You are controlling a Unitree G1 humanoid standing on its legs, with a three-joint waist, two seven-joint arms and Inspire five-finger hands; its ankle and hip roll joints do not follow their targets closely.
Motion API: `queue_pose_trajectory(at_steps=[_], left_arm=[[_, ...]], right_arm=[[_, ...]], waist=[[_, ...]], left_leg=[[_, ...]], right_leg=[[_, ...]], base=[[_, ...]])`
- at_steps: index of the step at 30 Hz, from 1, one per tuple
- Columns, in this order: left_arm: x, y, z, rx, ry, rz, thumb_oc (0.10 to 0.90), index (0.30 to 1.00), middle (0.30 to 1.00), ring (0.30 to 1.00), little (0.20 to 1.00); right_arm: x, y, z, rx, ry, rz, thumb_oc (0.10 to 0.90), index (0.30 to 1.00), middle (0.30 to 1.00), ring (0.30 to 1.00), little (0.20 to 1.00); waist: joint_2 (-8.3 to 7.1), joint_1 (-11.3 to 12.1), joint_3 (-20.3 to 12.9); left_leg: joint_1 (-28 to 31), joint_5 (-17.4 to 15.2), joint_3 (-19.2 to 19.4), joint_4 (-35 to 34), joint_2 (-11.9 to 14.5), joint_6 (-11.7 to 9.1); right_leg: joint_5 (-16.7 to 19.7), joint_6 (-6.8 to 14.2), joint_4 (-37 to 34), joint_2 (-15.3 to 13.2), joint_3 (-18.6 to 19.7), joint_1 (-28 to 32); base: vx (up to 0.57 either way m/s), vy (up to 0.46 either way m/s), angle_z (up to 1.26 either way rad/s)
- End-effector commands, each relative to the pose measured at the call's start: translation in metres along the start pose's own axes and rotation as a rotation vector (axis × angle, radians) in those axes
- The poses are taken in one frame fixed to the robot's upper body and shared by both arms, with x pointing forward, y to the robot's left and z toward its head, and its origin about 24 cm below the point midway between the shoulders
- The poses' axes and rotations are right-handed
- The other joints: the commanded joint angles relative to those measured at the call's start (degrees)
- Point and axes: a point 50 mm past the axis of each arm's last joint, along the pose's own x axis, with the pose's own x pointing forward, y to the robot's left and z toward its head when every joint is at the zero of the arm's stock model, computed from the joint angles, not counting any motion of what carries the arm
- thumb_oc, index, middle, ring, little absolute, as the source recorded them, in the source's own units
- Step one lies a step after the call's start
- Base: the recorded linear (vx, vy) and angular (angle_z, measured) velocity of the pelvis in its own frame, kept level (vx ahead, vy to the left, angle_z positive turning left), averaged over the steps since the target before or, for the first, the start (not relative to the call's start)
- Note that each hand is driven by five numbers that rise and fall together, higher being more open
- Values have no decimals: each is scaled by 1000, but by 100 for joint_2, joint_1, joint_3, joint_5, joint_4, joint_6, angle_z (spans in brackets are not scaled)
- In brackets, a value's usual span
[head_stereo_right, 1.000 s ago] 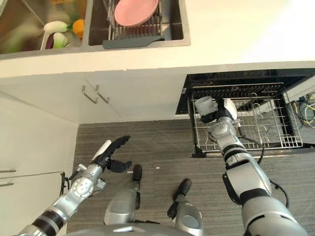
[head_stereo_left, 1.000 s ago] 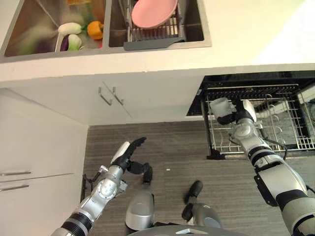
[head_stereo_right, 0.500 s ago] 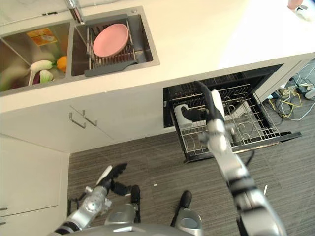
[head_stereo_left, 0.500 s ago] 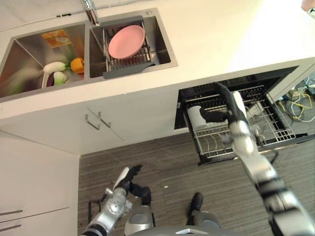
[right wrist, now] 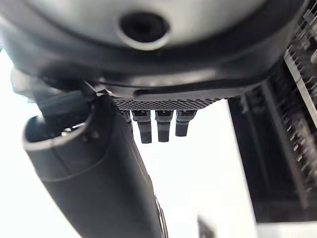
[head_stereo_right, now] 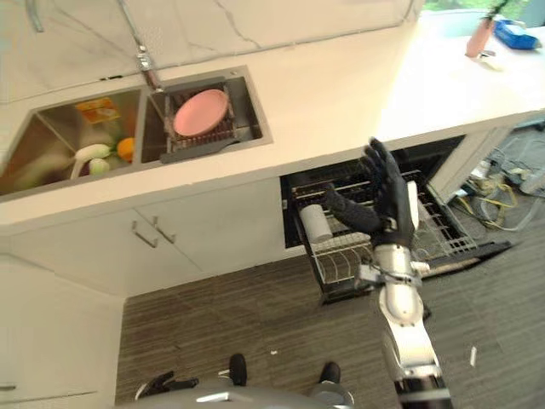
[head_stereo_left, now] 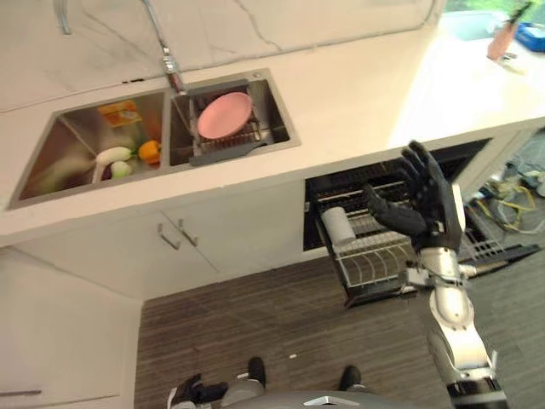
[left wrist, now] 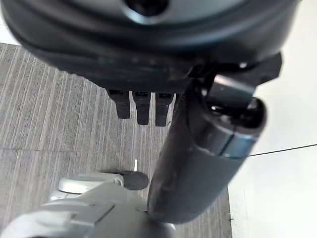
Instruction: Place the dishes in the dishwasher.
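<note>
A pink plate [head_stereo_left: 225, 115] stands in the dish rack [head_stereo_left: 223, 150] in the right sink basin. The dishwasher is open under the counter, with its wire rack [head_stereo_left: 372, 266] pulled out. A white cup [head_stereo_left: 336, 226] lies at the rack's left end. My right hand [head_stereo_left: 432, 194] is raised above the rack, open with its fingers spread, clear of the cup and holding nothing; its wrist view shows straight fingers [right wrist: 159, 127]. My left hand [head_stereo_right: 158, 385] hangs low near the floor, open and holding nothing, its thumb [left wrist: 198, 163] large in its own wrist view.
The left basin [head_stereo_left: 77, 162] holds vegetables, among them a white one [head_stereo_left: 112, 156] and an orange one [head_stereo_left: 150, 151]. A faucet [head_stereo_left: 169, 60] stands behind the sink. Cabinet handles [head_stereo_left: 177, 235] sit below the counter. Loose cables [head_stereo_left: 511, 203] lie on the floor right of the dishwasher.
My right hand has let go of the white cup, which now lies in the rack, and has risen open above it. The left hand has dropped lower. The camera has pulled back.
</note>
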Motion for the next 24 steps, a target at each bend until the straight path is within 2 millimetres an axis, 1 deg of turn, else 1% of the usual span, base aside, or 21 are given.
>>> queue_pose_trajectory(at_steps=[1,2,3,4,5,6,7,9,10,11,13,14,15,16,17,18,19,20,21,22,24], left_arm=[[5,6,18,44,-32,38,800,900,900,900,900],[5,4,19,46,-29,45,800,900,900,900,900],[5,4,19,50,-23,52,800,900,900,900,900],[5,2,18,57,-21,56,800,900,900,900,900],[5,1,18,68,-23,57,800,900,900,900,900],[4,1,14,67,-14,53,800,900,900,900,900],[3,1,10,86,-5,51,800,900,900,900,900],[3,1,5,143,3,45,800,900,900,900,900],[3,2,5,155,3,46,800,900,900,900,900],[4,4,9,165,-8,49,800,900,900,900,900],[5,10,15,196,-34,61,800,900,900,900,900],[6,12,18,209,-45,65,800,900,900,900,900],[7,15,22,226,-62,68,800,900,900,900,900],[8,18,28,230,-82,75,800,900,900,900,900],[8,21,30,244,-89,82,800,900,900,900,900],[9,21,35,275,-108,87,800,900,900,900,900],[9,21,38,300,-119,83,800,900,900,900,900],[10,20,42,316,-134,78,800,900,900,900,900],[10,19,43,319,-137,75,800,900,900,900,900],[10,19,44,335,-138,74,800,900,900,900,900],[10,20,46,382,-149,71,800,900,900,900,900]], right_arm=[[29,7,76,18,-434,73,800,900,900,900,900],[30,7,80,7,-458,65,800,900,900,900,900],[30,6,82,-1,-470,55,800,900,900,900,900],[30,5,85,-16,-484,51,800,900,900,900,900],[31,4,86,-32,-494,36,800,900,900,900,900],[31,3,84,-43,-482,31,800,900,900,900,900],[30,4,85,-63,-485,34,800,900,900,900,900],[30,1,83,-109,-477,15,800,900,900,900,900],[30,1,82,-119,-476,5,800,900,900,900,900],[31,3,81,-119,-480,-8,800,900,900,900,900],[31,8,79,-108,-476,-14,800,900,900,900,900],[32,10,78,-115,-476,-13,800,900,900,900,900],[32,12,78,-124,-472,-4,800,900,900,900,900],[33,13,79,-184,-494,-5,800,900,900,900,900],[33,14,81,-224,-509,4,800,900,900,900,900],[32,14,85,-269,-530,12,800,900,900,900,900],[30,11,88,-287,-544,-1,800,900,900,900,900],[28,8,89,-281,-545,-12,800,900,900,900,900],[26,6,90,-271,-551,-20,800,900,900,900,900],[25,6,91,-264,-558,-30,800,900,900,900,900],[27,7,89,-256,-554,-34,800,900,900,900,900]], waist=[[-285,202,472],[-257,185,440],[-221,184,410],[-222,178,375],[-239,178,336],[-227,171,251],[-226,181,185],[-278,170,35],[-302,167,-9],[-377,199,-51],[-460,223,-89],[-483,200,-77],[-488,167,-38],[-478,125,16],[-431,91,42],[-382,-18,99],[-338,-153,147],[-298,-299,206],[-277,-352,234],[-281,-367,247],[-336,-336,197]], left_leg=[[-317,157,331,634,255,-393],[-469,249,452,504,347,-379],[-548,409,613,275,492,-361],[-586,610,833,-83,626,-368],[-655,684,1004,-265,690,-340],[-481,600,1009,-501,621,-285],[-394,655,1007,-618,550,-241],[-248,504,1035,-704,263,-84],[-174,437,1090,-720,180,-42],[-76,332,1145,-741,47,69],[104,142,1143,-787,-151,222],[176,72,1116,-808,-231,292],[270,-2,1082,-824,-301,380],[371,-78,1051,-825,-349,451],[430,-127,1022,-825,-348,491],[504,-196,931,-825,-343,520],[594,-253,819,-825,-341,537],[678,-299,713,-825,-359,540],[712,-308,648,-825,-392,540],[732,-314,643,-825,-420,530],[757,-356,714,-825,-413,472]], right_leg=[[-572,196,103,-328,-157,608],[-623,226,98,-335,-260,635],[-627,276,98,-347,-336,673],[-621,346,98,-381,-431,736],[-562,404,98,-419,-506,753],[-574,476,98,-438,-534,787],[-548,519,100,-494,-581,838],[-428,616,190,-783,-668,920],[-394,635,297,-896,-677,898],[-361,684,499,-1073,-645,854],[-327,691,1001,-1278,-466,674],[-233,693,1326,-1358,-301,509],[-171,687,1732,-1408,-114,318],[-130,655,2157,-1398,98,123],[-99,635,2401,-1300,248,-53],[-268,594,2691,-940,606,-315],[-487,554,2925,-515,1022,-621],[-745,487,2991,-77,1318,-907],[-825,456,2855,84,1357,-1031],[-838,377,2585,99,1239,-1013],[-678,265,1800,-18,799,-866]], base=[[17,-7,145],[74,55,89],[159,147,44],[183,184,67],[192,163,90],[179,190,61],[236,237,31],[265,293,6],[236,279,-2],[218,246,0],[210,231,3],[183,242,12],[171,244,13],[164,237,6],[178,200,7],[195,149,11],[228,128,18],[223,97,17],[190,48,21],[142,-34,26],[123,-112,31]])
